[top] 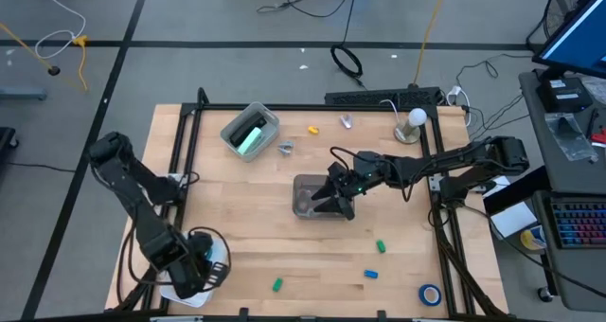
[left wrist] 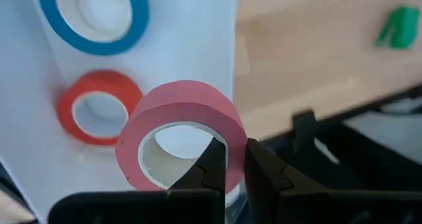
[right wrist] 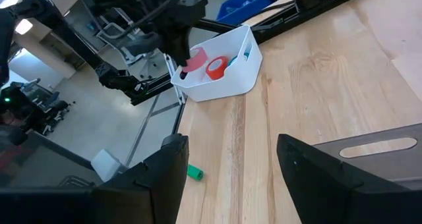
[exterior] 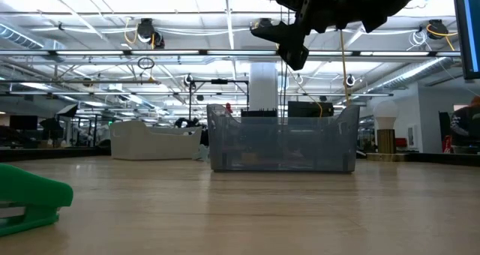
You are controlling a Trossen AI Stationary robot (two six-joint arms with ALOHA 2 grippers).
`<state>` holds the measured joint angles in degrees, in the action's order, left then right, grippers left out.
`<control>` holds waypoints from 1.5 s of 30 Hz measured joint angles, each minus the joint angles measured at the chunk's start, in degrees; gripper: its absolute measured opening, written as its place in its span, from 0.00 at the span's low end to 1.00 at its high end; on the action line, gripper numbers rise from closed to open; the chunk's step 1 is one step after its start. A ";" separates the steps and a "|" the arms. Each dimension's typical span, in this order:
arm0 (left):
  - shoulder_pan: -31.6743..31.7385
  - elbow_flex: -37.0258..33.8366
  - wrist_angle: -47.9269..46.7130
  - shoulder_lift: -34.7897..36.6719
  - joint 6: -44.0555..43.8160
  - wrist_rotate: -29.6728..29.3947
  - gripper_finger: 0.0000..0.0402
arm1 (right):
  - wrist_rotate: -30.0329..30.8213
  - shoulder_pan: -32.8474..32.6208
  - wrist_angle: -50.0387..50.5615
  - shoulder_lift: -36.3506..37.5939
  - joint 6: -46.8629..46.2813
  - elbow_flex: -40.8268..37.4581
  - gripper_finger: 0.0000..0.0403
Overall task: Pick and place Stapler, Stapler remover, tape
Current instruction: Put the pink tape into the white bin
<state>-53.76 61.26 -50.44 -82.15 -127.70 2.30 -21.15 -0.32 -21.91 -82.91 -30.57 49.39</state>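
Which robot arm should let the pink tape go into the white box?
The left one. Its hand is shut on the pink tape right over the white box, where the red tape and blue tape lie. The right hand hovers open over the grey bin.

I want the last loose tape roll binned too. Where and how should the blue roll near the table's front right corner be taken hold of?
The blue roll lies flat on the table, hole up, with nothing touching it. Probably best to come straight down from above, one finger in the hole and one outside, pinching the ring wall. The right tool, open above the grey bin, is the nearer.
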 joint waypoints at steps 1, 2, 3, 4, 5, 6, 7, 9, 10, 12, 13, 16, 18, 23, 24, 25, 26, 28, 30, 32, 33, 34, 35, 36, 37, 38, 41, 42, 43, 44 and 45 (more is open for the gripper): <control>-0.20 -0.72 0.66 0.00 -0.63 -0.59 0.07 | 0.00 0.00 0.00 0.00 0.01 0.00 0.56; -0.41 -1.46 1.66 0.00 -1.06 -0.99 0.07 | 0.00 0.00 -0.01 0.00 0.00 0.01 0.56; -0.39 -2.21 3.05 0.00 -1.25 -1.09 0.07 | 0.01 0.00 0.00 0.00 -0.01 0.01 0.56; -0.39 -3.07 4.51 0.00 -1.23 -1.09 0.07 | 0.00 0.00 -0.02 0.00 -0.02 0.01 0.56; -0.39 -3.86 5.71 0.00 -1.20 -1.11 0.07 | 0.00 0.00 0.00 0.00 -0.08 -0.01 0.56; -0.39 -4.62 6.80 0.00 -1.27 -1.05 0.07 | 0.02 0.00 -0.02 0.00 -0.12 0.01 0.56; -0.39 -5.45 7.73 0.00 -1.31 -0.84 0.07 | 0.00 0.00 -0.02 0.00 -0.12 0.01 0.56; -0.39 -7.24 9.48 0.00 -1.79 -0.01 0.07 | 0.00 0.00 -0.02 0.00 -0.15 0.01 0.56; -0.39 -8.04 10.25 -0.01 -1.84 0.22 0.07 | 0.00 0.00 -0.02 0.00 -0.15 0.01 0.56; -0.39 -9.47 11.82 -0.02 -1.84 0.22 0.07 | 0.00 0.00 -0.02 0.00 -0.14 0.00 0.56; -0.39 -10.02 12.52 -0.02 -1.84 0.22 0.07 | 0.00 0.00 -0.02 0.00 -0.12 0.01 0.56; -0.39 -11.43 14.91 -0.02 -1.87 0.20 0.07 | 0.00 0.00 -0.02 0.00 -0.17 0.01 0.56; -0.39 -11.78 15.45 -0.02 -1.76 0.20 0.07 | 0.00 0.01 -0.02 0.00 -0.17 0.01 0.56; -0.69 -12.41 17.51 -0.02 -2.01 0.68 0.07 | 0.00 0.02 -0.02 0.00 -0.12 0.01 0.56; -0.82 -12.45 17.72 -0.02 -2.19 0.98 0.07 | 0.00 0.02 -0.02 0.00 -0.12 0.01 0.56; -0.99 -12.45 17.76 -0.02 -2.68 1.57 0.07 | 0.00 0.02 -0.02 0.00 -0.10 0.01 0.56; -1.15 -12.45 17.76 -0.02 -3.14 2.21 0.07 | 0.00 0.02 -0.02 0.00 -0.08 0.01 0.56; -1.39 -12.47 17.76 -0.02 -3.55 2.47 0.07 | 0.00 0.02 -0.02 0.00 -0.05 0.01 0.56; -1.61 -12.47 17.76 -0.02 -3.57 2.35 0.07 | 0.00 0.02 -0.02 0.00 0.11 0.01 0.56; -1.62 -12.47 17.69 -0.02 -3.57 2.31 0.07 | 0.00 0.02 -0.02 0.00 0.23 0.01 0.56; -1.62 -12.47 17.60 -0.02 -3.57 2.19 0.07 | 0.00 0.02 -0.02 0.00 0.23 0.01 0.56; -1.62 -12.47 17.54 -0.02 -3.59 2.17 0.07 | 0.00 0.02 -0.02 0.00 0.23 0.01 0.56; -1.62 -12.47 17.40 -0.02 -3.58 2.14 0.07 | 0.00 0.02 -0.02 0.00 0.23 0.01 0.56; -1.62 -12.47 17.25 -0.02 -3.48 1.75 0.08 | 0.00 0.02 -0.02 0.00 0.23 0.01 0.56; -1.62 -12.47 17.11 -0.02 -3.32 0.85 0.08 | 0.00 0.02 -0.02 0.00 0.23 0.01 0.56; -1.61 -12.47 16.90 -0.02 -3.28 -0.44 0.09 | 0.00 0.02 -0.02 0.00 0.23 0.01 0.55; -1.49 -12.47 15.16 -0.02 -2.84 -3.30 0.07 | 0.00 0.02 0.00 0.00 0.23 0.01 0.55; -1.44 -12.47 14.47 -0.02 -2.46 -3.81 0.07 | 0.00 0.02 0.00 0.00 0.23 0.01 0.55; -1.44 -12.47 14.08 -0.02 -2.16 -4.10 0.07 | 0.00 0.02 0.00 0.00 0.23 0.01 0.55; -1.44 -12.47 13.89 -0.02 -1.89 -4.26 0.07 | 0.00 0.02 0.00 0.00 0.23 0.01 0.55; -1.46 -12.47 13.79 -0.02 -1.73 -4.30 0.07 | 0.00 0.02 0.00 0.00 0.23 0.01 0.55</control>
<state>-55.22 48.80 -36.66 -82.17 -129.42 -2.00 -21.15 -0.30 -21.91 -82.91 -30.35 49.41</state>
